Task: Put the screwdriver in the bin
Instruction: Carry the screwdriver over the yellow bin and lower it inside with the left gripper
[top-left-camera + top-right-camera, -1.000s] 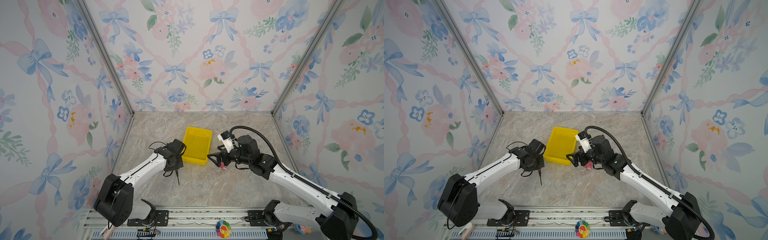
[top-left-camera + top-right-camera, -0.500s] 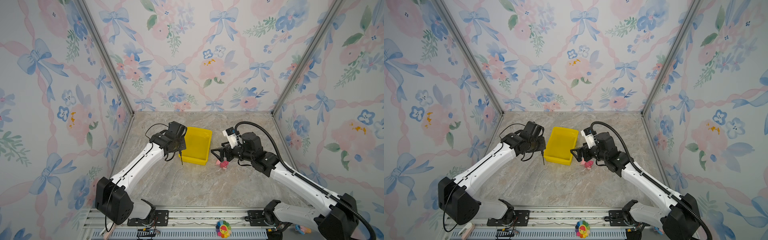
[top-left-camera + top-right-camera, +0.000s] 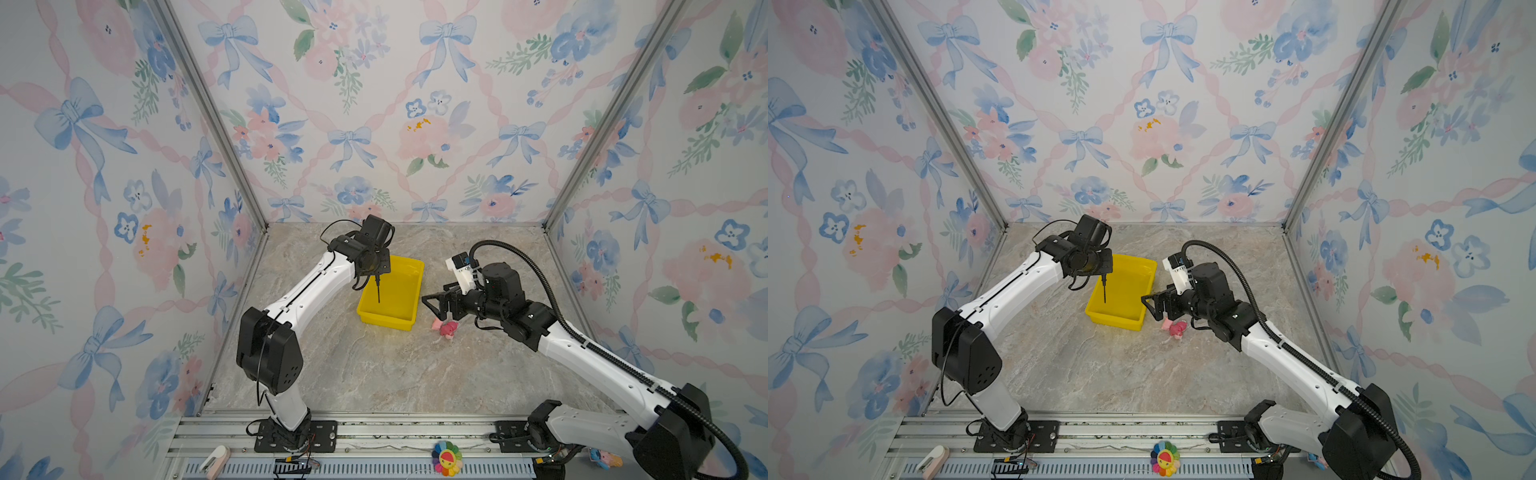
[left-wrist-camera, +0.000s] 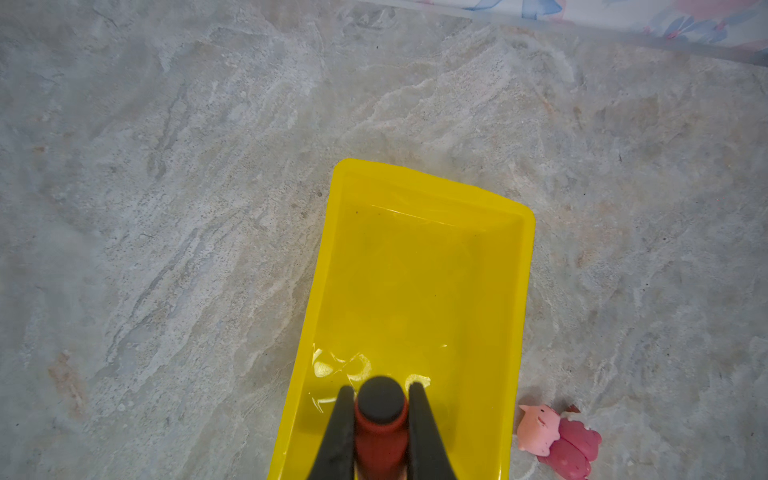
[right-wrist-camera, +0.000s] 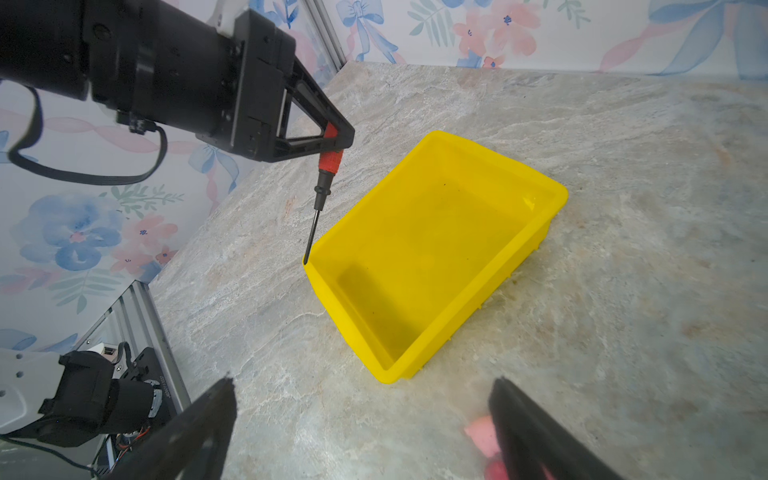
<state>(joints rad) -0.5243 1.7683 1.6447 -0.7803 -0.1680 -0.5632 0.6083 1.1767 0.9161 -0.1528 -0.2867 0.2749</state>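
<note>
Right wrist view shows the left hand (image 5: pixel 332 139) clamped on the screwdriver (image 5: pixel 322 187), shaft hanging tip-down just above the bin (image 5: pixel 557 199) at its left rim; the right hand (image 5: pixel 361 432) waits apart.

screwdriver (image 5: pixel 322 189): red-orange handle, black collar, thin dark shaft, hanging near-vertical, tip down, above the bin's edge. bin (image 5: pixel 540 216): bright yellow rectangular tray, low walls, upright on the table, nothing inside.
</note>
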